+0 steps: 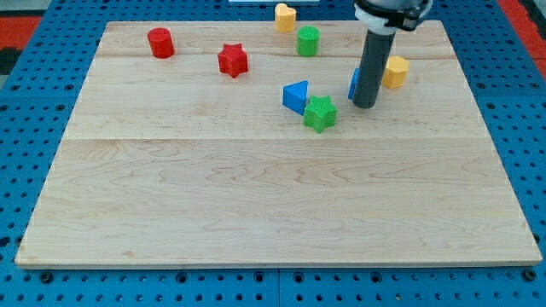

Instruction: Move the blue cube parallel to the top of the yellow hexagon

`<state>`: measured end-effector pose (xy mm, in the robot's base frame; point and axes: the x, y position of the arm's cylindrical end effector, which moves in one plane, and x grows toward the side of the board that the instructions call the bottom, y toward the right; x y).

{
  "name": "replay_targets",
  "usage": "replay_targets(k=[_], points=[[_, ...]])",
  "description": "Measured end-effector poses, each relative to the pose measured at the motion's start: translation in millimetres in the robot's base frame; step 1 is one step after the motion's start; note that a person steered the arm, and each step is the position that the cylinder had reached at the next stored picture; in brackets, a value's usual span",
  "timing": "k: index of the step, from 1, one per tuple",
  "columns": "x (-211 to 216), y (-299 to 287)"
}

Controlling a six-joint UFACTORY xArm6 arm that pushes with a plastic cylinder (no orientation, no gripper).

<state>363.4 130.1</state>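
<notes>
The blue cube (353,83) is mostly hidden behind my rod; only a blue sliver shows at the rod's left edge. The yellow hexagon (395,72) lies just right of the rod, near the view's upper right. My tip (365,104) rests on the board right in front of the blue cube, toward the view's bottom, and left of and below the hexagon.
A blue triangular block (295,95) and a green star (320,113) lie left of my tip. A green cylinder (308,40), a yellow heart (285,16), a red star (232,60) and a red cylinder (160,43) lie along the top of the wooden board (256,196).
</notes>
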Motion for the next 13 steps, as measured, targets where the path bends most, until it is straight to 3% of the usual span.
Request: replay_targets(k=[2,4,6,11,13], points=[[-60.7,22.9],[-68.3,-36.8],[-70.7,-52.0],[-132.6,-39.1],[-125.0,-1.9]])
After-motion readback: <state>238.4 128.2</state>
